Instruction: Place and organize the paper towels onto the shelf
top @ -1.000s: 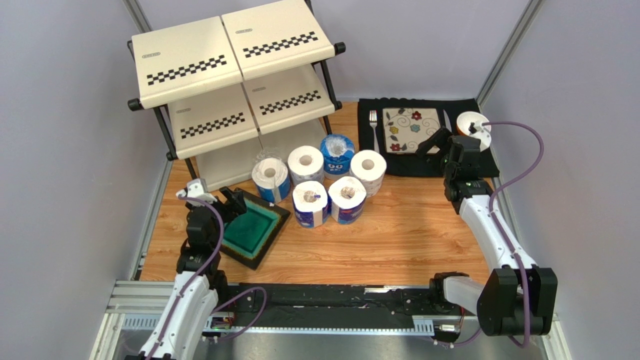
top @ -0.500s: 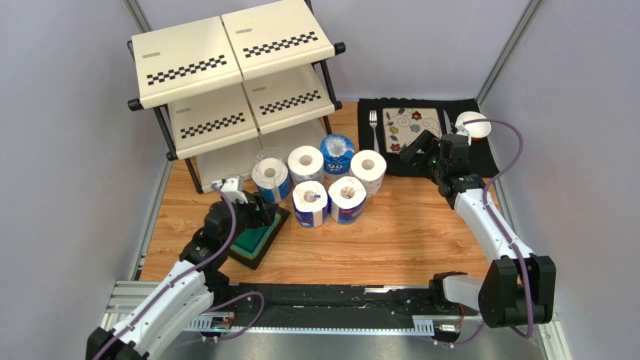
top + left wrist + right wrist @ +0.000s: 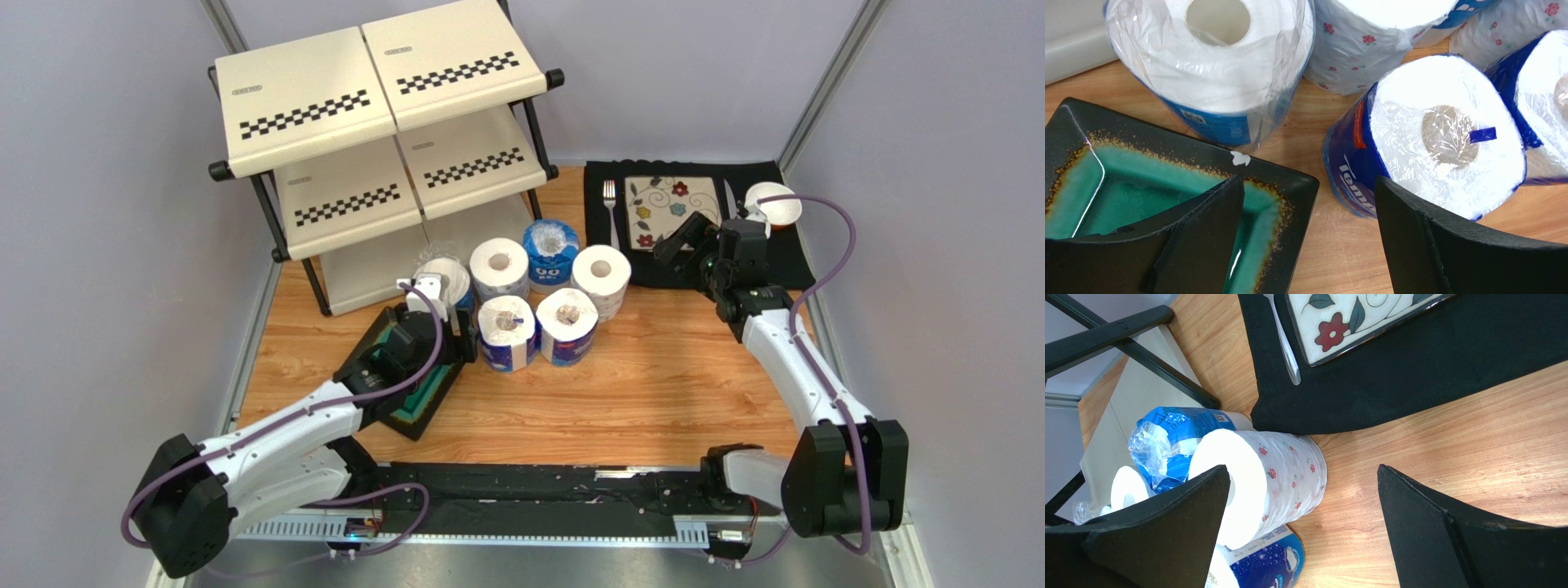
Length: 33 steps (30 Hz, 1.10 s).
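Observation:
Several paper towels stand in a cluster on the wood in front of the shelf, whose cream panels carry no rolls. My left gripper is open and low. It straddles the corner of a green dish, with a dark blue-wrapped roll just beside its right finger. A clear-wrapped roll lies ahead of it. My right gripper is open and empty. It points at a rose-patterned roll, which stands near its left finger and apart from it.
A black-rimmed green dish sits under the left wrist. At the back right, a black placemat holds a flowered tile, a fork and a small white bowl. Grey walls close in both sides.
My left arm has stretched forward and right, from over the dish to the near-left rolls. My right gripper shifted slightly left at the placemat's front edge, then held still.

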{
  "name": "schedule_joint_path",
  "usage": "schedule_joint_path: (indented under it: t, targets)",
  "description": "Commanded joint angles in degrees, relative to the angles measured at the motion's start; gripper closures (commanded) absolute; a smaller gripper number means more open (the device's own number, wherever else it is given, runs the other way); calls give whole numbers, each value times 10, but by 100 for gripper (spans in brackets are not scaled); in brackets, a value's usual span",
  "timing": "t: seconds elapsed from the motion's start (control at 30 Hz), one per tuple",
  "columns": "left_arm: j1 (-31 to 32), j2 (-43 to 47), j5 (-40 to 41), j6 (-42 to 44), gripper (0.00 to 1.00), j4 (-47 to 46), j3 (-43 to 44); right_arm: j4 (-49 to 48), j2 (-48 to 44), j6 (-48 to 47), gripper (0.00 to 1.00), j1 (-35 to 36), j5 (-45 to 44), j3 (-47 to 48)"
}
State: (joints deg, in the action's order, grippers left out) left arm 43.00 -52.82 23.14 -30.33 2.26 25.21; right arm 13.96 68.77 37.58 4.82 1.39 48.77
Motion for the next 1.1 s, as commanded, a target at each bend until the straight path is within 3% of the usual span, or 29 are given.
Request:
schedule_joint_path:
  t: [0.0, 0.33, 0.67, 1.07]
  targets:
    - [2, -31, 9, 1, 14, -33, 55, -4, -18, 4, 5, 3, -5, 4]
    - [2, -48, -11, -5, 14, -30, 95, -2, -18, 5, 5, 3, -3, 2]
    - [2, -136, -52, -10, 16, 13, 145, -1, -14, 6, 6, 2, -5, 0]
    - [2, -182, -61, -16, 17, 31, 168, 2, -12, 6, 6, 3, -8, 2]
